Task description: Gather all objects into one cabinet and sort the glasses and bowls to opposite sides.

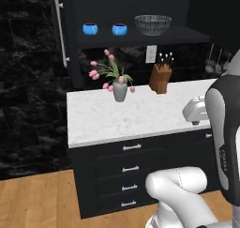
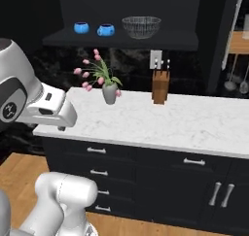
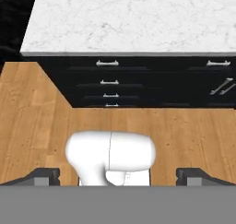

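Observation:
The black wall cabinet (image 1: 136, 38) stands open above the counter. On its shelf two small blue bowls (image 1: 90, 28) (image 1: 119, 29) sit side by side at the left, and the wide see-through ribbed bowl (image 1: 153, 24) sits to their right. The same three show on the shelf in the right base view: blue bowls (image 2: 81, 27) (image 2: 105, 30) and see-through bowl (image 2: 141, 26). The glasses are out of view. My gripper (image 3: 118, 177) is open and empty, its fingertips (image 3: 44, 176) wide apart. It hangs near the counter's front edge (image 2: 61, 127), well below the shelf, looking down at the floor.
A vase of pink tulips (image 1: 119, 88) and a wooden knife block (image 1: 160, 78) stand on the white marble counter (image 1: 108, 119). The cabinet's left door, with a long silver handle (image 1: 59, 30), is swung open. Drawers with short pulls (image 1: 131, 168) sit below. Wooden floor (image 3: 37, 121) lies in front.

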